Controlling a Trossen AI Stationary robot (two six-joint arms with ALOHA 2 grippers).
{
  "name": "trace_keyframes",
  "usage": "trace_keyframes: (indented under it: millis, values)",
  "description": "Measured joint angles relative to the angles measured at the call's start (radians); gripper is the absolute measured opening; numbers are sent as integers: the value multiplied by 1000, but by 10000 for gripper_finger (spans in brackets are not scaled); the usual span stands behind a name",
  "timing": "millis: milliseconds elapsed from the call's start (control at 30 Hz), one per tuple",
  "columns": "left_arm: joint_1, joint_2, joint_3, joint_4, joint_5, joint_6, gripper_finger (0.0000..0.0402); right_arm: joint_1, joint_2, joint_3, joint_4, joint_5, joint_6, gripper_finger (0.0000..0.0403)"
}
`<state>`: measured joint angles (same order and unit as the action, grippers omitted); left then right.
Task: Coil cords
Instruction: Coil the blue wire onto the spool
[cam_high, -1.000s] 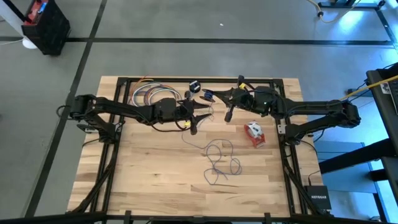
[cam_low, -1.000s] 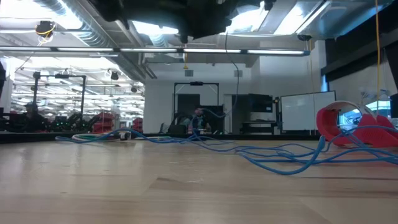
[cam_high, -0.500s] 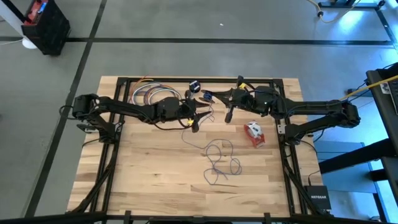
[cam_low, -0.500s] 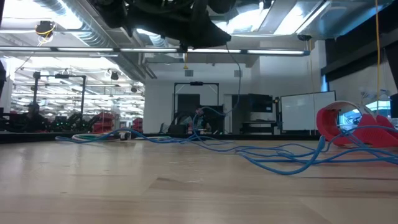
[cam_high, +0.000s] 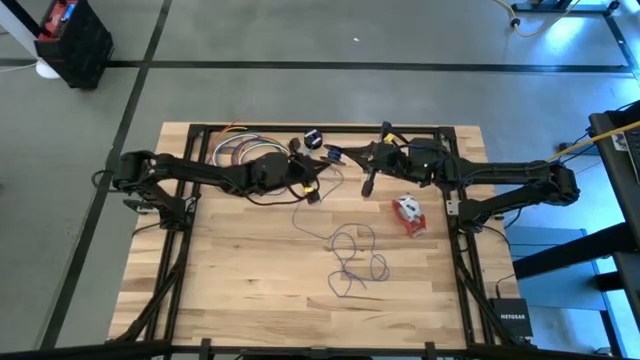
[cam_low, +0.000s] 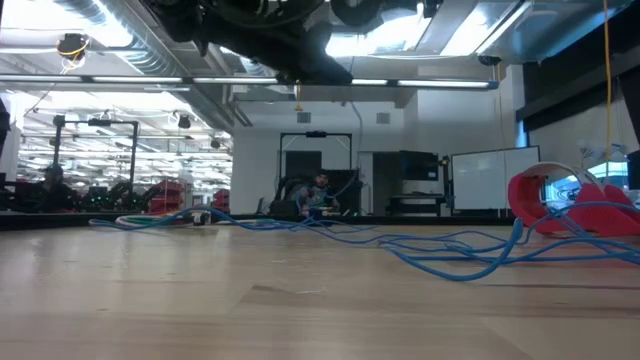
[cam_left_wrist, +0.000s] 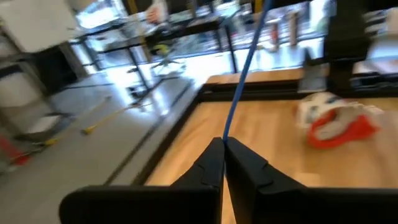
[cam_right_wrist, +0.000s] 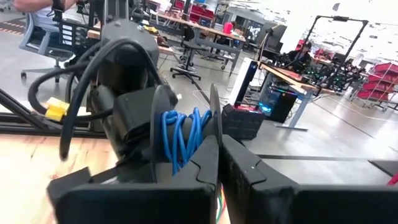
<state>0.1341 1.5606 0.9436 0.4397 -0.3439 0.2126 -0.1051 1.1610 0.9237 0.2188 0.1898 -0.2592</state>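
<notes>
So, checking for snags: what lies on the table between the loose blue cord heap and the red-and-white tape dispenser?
In the high view, only bare wood separates the blue cord from the red-and-white tape dispenser; they lie apart.

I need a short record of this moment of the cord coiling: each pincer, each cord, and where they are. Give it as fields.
left pincer: shut on the blue cord, raised above the table near its far middle
right pincer: shut, apparently on the rim of the puck, beside the left pincer
puck: black, round, with turns of blue cord wound on it
loose cord: thin loops lying on the table, nearer the front
red-and-white tape dispenser: lies on the table under the right arm, untouched
</notes>
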Motion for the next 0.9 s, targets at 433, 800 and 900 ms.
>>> trace_keyframes:
  millis: [433,800,900]
  values:
    - [-3,-195,0,-97,-97,64,3,0,1,0,-66,41,-12,12]
    - [-72,-224,0,-122,-90,27,2,1,116,0,-35,264,-155,12]
    - [-80,-222,-1,-117,-88,5,4,1,136,0,3,279,-172,12]
